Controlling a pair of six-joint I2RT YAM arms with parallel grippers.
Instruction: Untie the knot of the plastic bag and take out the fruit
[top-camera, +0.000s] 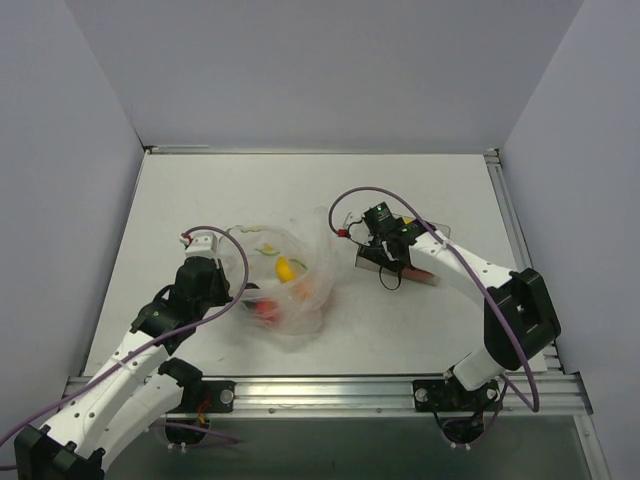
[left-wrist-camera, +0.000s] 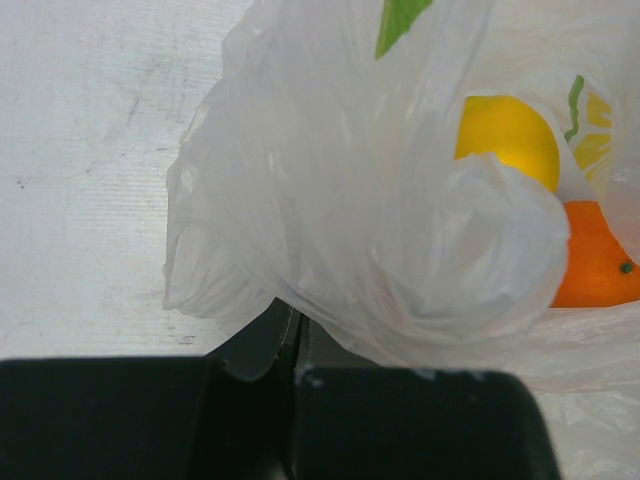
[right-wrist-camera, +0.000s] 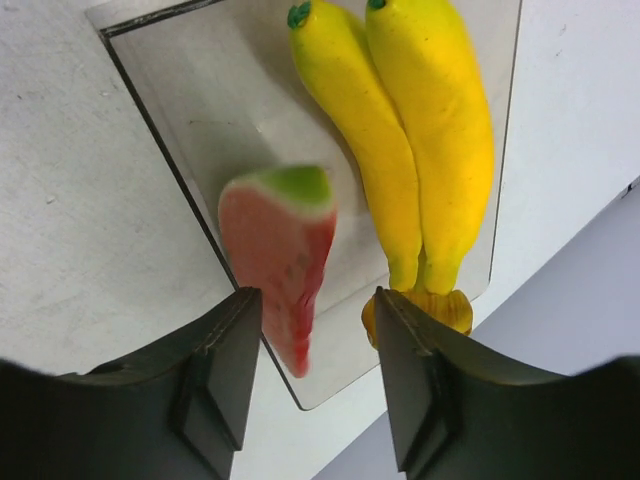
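The plastic bag (top-camera: 290, 290) lies at centre-left with its mouth spread; no knot shows. Fruit shows through it: a yellow ball (left-wrist-camera: 505, 135), an orange ball (left-wrist-camera: 592, 255) and a red piece (top-camera: 268, 311). My left gripper (left-wrist-camera: 293, 335) is shut on the bag's bunched edge at its left side (top-camera: 243, 292). My right gripper (right-wrist-camera: 318, 320) hangs open over a clear rigid box (right-wrist-camera: 230, 110). A blurred red watermelon slice (right-wrist-camera: 280, 250) is between its fingers, gripped by neither. A yellow banana bunch (right-wrist-camera: 420, 140) lies in the box.
The clear box (top-camera: 432, 262) sits right of the bag, under the right wrist. White walls close the table at the back and both sides. A metal rail (top-camera: 330, 390) runs along the near edge by the arm bases.
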